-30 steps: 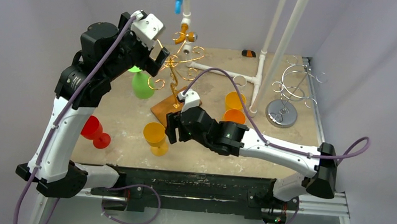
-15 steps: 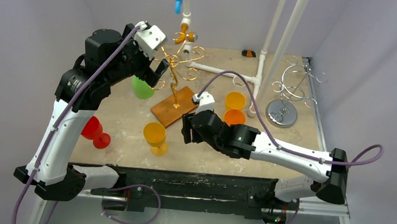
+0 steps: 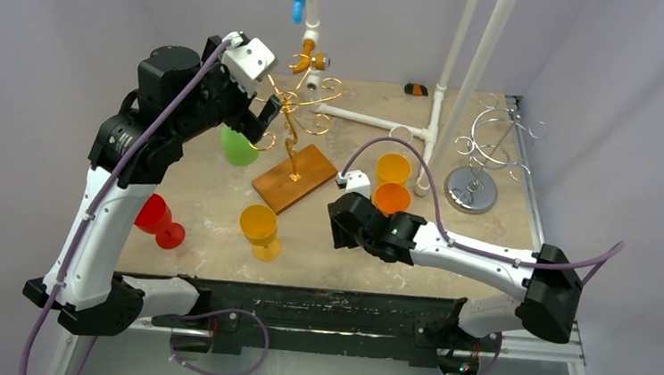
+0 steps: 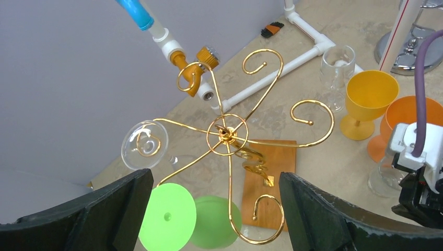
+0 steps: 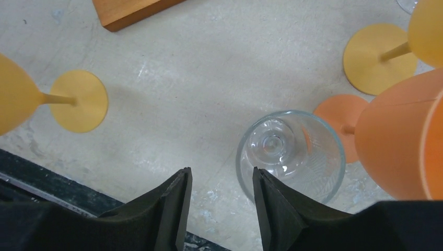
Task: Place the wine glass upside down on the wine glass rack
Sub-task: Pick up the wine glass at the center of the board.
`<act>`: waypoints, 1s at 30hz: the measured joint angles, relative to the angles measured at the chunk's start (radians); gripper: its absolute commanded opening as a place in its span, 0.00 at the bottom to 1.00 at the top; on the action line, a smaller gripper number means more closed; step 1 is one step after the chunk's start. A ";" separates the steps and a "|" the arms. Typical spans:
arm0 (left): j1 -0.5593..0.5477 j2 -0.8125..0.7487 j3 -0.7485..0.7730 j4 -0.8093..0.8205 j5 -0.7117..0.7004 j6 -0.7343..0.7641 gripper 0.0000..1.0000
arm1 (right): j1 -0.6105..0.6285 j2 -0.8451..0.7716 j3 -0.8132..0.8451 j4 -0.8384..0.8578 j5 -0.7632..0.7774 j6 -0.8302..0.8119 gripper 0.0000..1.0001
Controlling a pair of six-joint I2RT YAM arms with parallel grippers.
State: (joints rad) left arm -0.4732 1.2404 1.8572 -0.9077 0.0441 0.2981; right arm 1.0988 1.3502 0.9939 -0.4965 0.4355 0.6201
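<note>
The gold wire wine glass rack (image 3: 291,113) (image 4: 228,135) stands on a wooden base (image 3: 294,177). From its arms hang a green wine glass (image 3: 238,147) (image 4: 168,217) and a clear one (image 4: 144,144), both upside down. My left gripper (image 3: 261,113) (image 4: 215,180) hovers above the rack, open wide and empty. Another clear wine glass (image 5: 292,151) stands upright on the table beside the orange glass (image 3: 392,195). My right gripper (image 3: 340,233) (image 5: 222,175) points down just left of it, partly open, with mostly bare table between the fingers.
A yellow glass (image 3: 259,227) stands near the front and a red glass (image 3: 156,218) stands at the left. A second yellow glass (image 3: 393,168) stands behind the orange one. A silver rack (image 3: 483,155) and white pipes (image 3: 444,89) are at the back right.
My right arm has swung right, away from the front yellow glass, to beside the clear glass, and its jaws have narrowed. The left gripper has shifted slightly above the rack.
</note>
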 measured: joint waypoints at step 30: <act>0.001 0.013 0.090 -0.056 0.181 -0.054 1.00 | -0.012 -0.196 0.284 -0.096 -0.056 -0.082 0.00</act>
State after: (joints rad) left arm -0.4725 1.2533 1.9469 -0.9642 0.2249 0.2440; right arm 1.0870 1.1538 1.2778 -0.5926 0.3794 0.5377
